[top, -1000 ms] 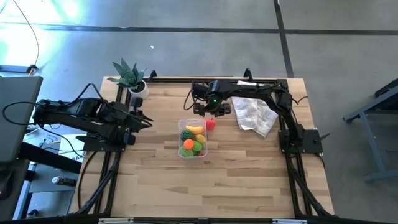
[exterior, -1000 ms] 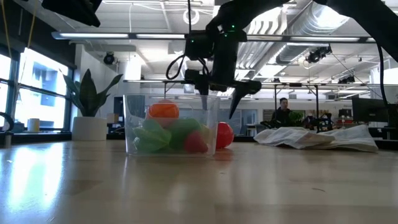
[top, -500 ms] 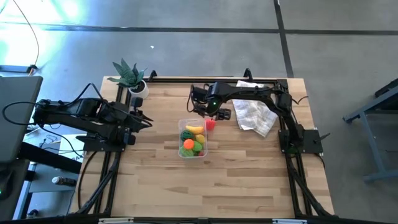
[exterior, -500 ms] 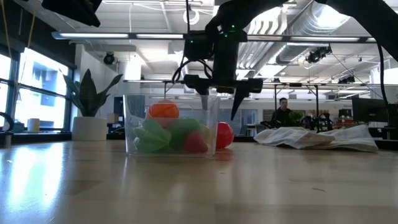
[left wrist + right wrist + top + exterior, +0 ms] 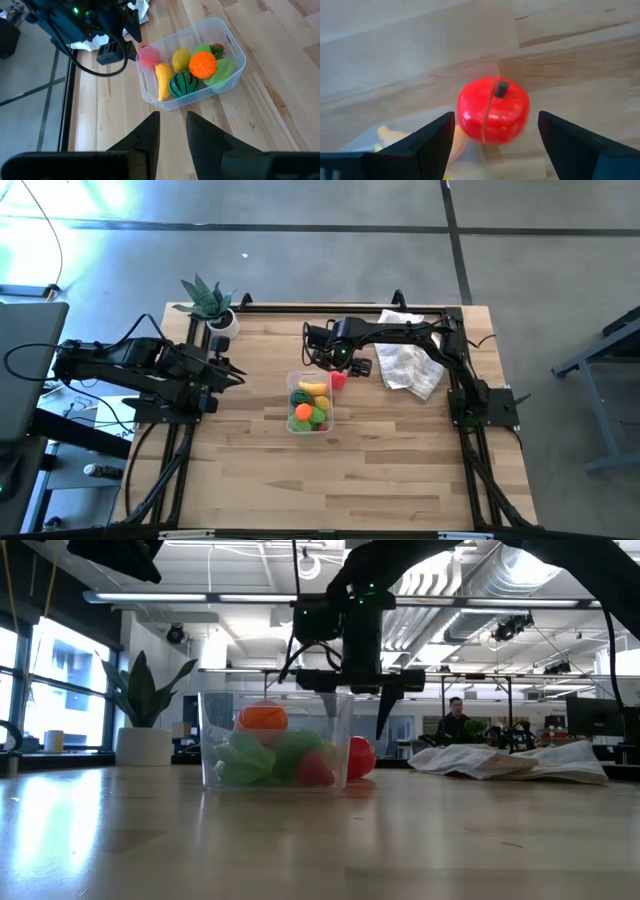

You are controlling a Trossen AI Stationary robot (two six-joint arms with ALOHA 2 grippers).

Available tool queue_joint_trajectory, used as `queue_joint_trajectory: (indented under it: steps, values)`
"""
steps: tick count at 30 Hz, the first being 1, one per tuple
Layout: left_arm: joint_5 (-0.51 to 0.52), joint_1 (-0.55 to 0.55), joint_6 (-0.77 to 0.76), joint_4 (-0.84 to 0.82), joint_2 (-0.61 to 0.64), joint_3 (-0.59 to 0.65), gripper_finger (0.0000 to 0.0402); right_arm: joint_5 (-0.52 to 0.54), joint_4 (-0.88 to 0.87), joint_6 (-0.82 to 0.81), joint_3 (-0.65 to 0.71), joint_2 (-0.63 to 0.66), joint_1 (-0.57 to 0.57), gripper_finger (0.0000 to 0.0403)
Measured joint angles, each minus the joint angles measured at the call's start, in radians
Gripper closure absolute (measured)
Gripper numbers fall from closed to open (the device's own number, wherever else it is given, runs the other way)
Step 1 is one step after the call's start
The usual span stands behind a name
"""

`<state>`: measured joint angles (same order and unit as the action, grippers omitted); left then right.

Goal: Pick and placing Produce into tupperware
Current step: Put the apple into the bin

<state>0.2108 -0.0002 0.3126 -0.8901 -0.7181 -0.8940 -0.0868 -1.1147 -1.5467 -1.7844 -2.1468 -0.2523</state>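
At the left edge of the desk (image 5: 400,470) in the high view, the left gripper (image 5: 238,376) waits with its fingers slightly open, below the potted plant (image 5: 211,302). Centre frame, the clear tupperware (image 5: 311,403) holds a banana (image 5: 314,387), orange (image 5: 303,412) and green pieces. Just right of its upper corner lies a red apple (image 5: 340,379), beneath the right gripper (image 5: 338,367), fingers spread open. Further right lies a crumpled cloth (image 5: 412,365).

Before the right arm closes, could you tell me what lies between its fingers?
The red apple sits centred between the open fingers of the right gripper in the right wrist view, untouched, beside the tub.
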Motion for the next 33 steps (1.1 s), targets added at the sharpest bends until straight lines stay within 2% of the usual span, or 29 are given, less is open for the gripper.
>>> queue_joint_trajectory:
  steps: [33]
  values:
    - [0.0, 0.0, 0.0, 0.0, 0.0, 0.0, 0.0316, -0.019, 0.016, -0.024, 0.0, -0.018, 0.046, 0.0126]
